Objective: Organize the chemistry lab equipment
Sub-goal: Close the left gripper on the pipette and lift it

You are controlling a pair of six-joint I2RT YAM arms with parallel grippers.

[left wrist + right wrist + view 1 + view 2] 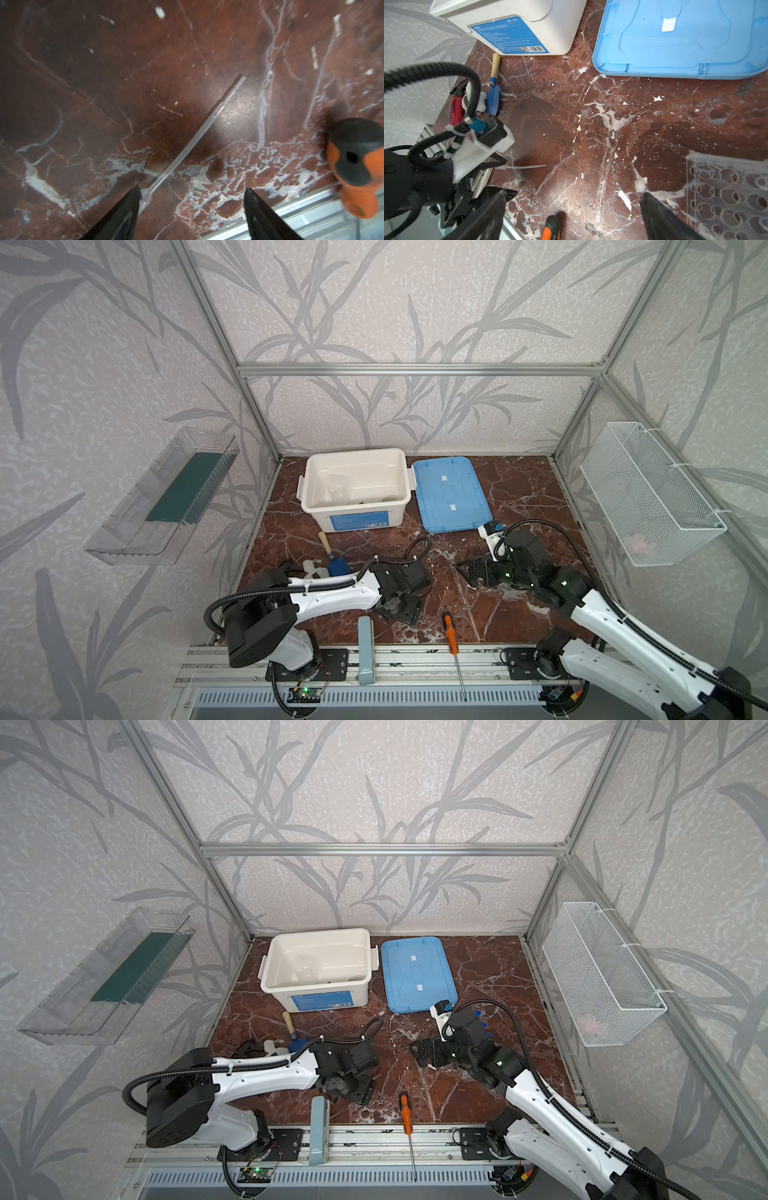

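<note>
A thin clear rod (199, 133) lies flat on the red marble, also visible in the right wrist view (521, 166). My left gripper (192, 194) hovers low over its flared end with the jaws apart; the rod lies against the inside of one finger (133, 199), not clamped. In both top views that gripper (388, 614) (336, 1096) points down at the table's front. My right gripper (573, 197) (463, 570) is open and empty over bare marble. The clear honeycomb rack (726, 197) stands beside it. A clear beaker (338, 487) sits inside the white bin (353, 454).
The blue lid (451, 493) lies to the right of the bin. A blue trowel (330, 556) and an orange-handled screwdriver (451, 635) (357, 166) lie on the marble. A grey-blue bar (365, 639) stands at the front edge. A wire basket (652, 493) and a clear shelf (166, 497) hang on the side walls.
</note>
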